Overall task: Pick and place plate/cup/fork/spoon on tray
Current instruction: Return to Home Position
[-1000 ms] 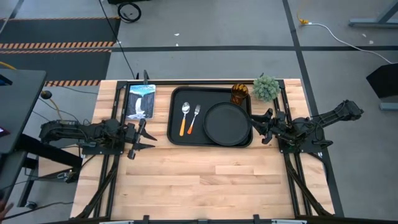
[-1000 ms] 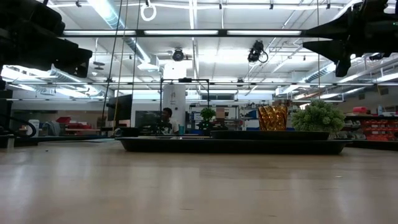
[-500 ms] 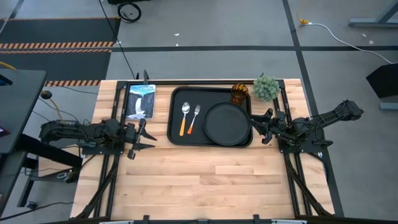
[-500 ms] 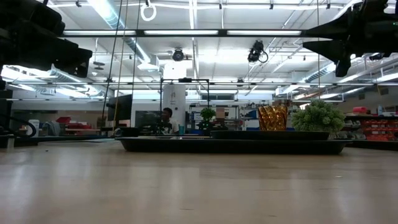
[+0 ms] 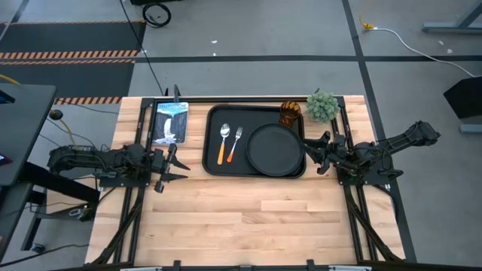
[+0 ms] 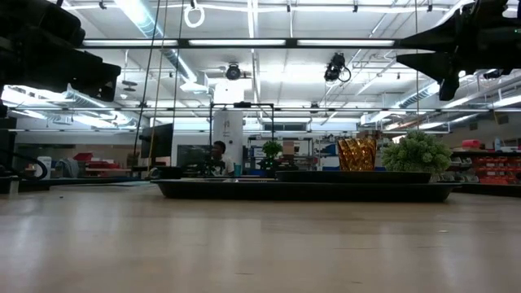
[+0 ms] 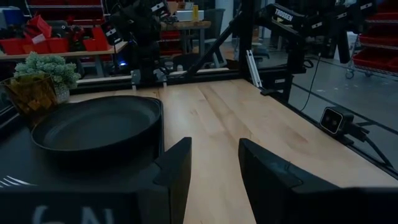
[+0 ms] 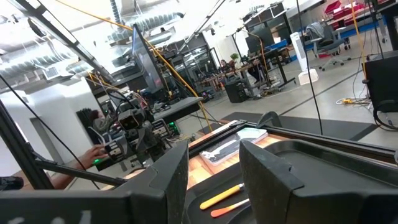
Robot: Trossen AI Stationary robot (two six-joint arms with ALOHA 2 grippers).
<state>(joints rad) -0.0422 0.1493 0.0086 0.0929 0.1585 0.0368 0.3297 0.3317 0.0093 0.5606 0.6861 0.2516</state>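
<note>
Bare wooden worktop (image 5: 248, 218) fills the near side, nothing resting on it. Farther back, the left gripper (image 5: 169, 167) is held left of the tray (image 5: 214, 143), jaws open and empty; the right gripper (image 5: 316, 153) is held just off the tray's right edge, jaws likewise parted. On the tray lie the spoon (image 5: 224, 142) and fork (image 5: 234, 144) side by side (orange handles nearer), with the plate (image 5: 275, 149) to their right. At its far right corner stands the cup (image 5: 291, 112), a plant (image 5: 322, 106) beside it.
</note>
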